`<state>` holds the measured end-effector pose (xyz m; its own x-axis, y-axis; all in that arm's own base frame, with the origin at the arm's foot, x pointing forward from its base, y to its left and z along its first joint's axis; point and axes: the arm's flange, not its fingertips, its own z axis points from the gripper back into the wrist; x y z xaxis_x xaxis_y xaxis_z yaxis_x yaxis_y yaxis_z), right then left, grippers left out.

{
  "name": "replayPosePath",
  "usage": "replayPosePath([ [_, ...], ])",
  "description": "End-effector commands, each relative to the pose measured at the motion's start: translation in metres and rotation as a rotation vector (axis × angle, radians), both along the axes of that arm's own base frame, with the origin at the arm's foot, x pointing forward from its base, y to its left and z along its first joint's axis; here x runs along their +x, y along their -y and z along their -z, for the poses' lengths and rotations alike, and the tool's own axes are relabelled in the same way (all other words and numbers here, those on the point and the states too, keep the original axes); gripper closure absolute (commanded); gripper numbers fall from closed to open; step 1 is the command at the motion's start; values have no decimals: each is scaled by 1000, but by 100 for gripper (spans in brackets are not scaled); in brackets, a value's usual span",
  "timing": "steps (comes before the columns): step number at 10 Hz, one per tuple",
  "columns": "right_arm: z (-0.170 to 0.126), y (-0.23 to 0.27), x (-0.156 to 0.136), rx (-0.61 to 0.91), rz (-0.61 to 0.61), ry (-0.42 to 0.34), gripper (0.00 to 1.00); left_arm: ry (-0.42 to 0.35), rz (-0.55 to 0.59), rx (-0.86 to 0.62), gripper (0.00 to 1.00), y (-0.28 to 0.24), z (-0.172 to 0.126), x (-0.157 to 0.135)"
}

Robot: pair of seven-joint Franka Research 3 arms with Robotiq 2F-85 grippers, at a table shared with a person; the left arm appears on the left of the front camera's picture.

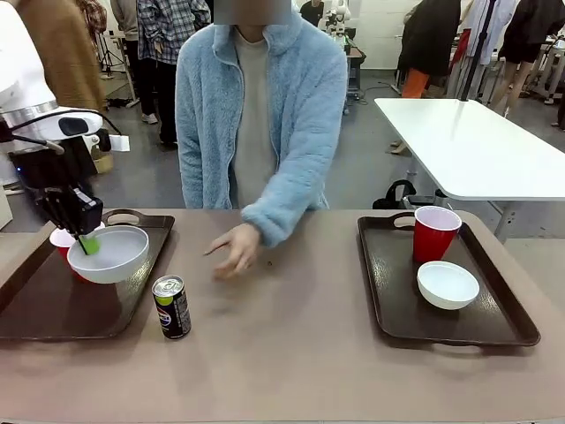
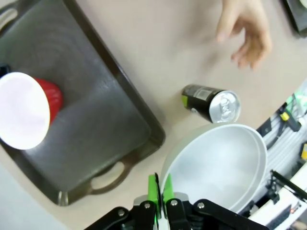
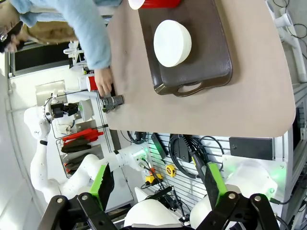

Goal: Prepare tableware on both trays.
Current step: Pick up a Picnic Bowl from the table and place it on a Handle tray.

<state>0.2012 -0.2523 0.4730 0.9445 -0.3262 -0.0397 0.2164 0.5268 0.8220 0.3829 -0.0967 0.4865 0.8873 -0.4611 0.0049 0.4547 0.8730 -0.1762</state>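
My left gripper (image 1: pixel 87 242) (image 2: pixel 159 188) is shut on the rim of a white bowl (image 1: pixel 116 254) (image 2: pixel 218 165), holding it above the near right part of the left tray (image 1: pixel 53 309) (image 2: pixel 100 120). A red cup (image 1: pixel 63 239) (image 2: pixel 26 111) stands on that tray behind the bowl. One black soda can (image 1: pixel 171 306) (image 2: pixel 211 102) stands on the table just right of the tray; a second can is out of view. The right tray (image 1: pixel 388 291) (image 3: pixel 211 62) holds a red cup (image 1: pixel 435 232) and a white bowl (image 1: pixel 448 284) (image 3: pixel 172 42). High above the table, my right gripper (image 3: pixel 158 184) is open and empty.
The person stands at the far side, with one hand (image 1: pixel 233 251) (image 2: pixel 243 34) hovering over the middle of the table, close to the can. Bare tabletop (image 1: pixel 282 344) lies between the two trays. A white table (image 1: pixel 477 146) stands behind at the right.
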Motion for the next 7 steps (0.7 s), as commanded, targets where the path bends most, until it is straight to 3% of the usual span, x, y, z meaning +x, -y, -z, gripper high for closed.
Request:
replayPosePath([
  [1,0,-1,0,13,-2,23,0,-10,62,0,100,-12,11,-3],
  [2,0,-1,0,13,-2,23,0,-13,170,85,100,-29,13,-15],
  [3,0,-1,0,13,-2,23,0,-3,206,106,100,-56,10,-27],
  [7,0,-1,0,13,-2,23,0,-4,180,59,100,-71,18,-34],
])
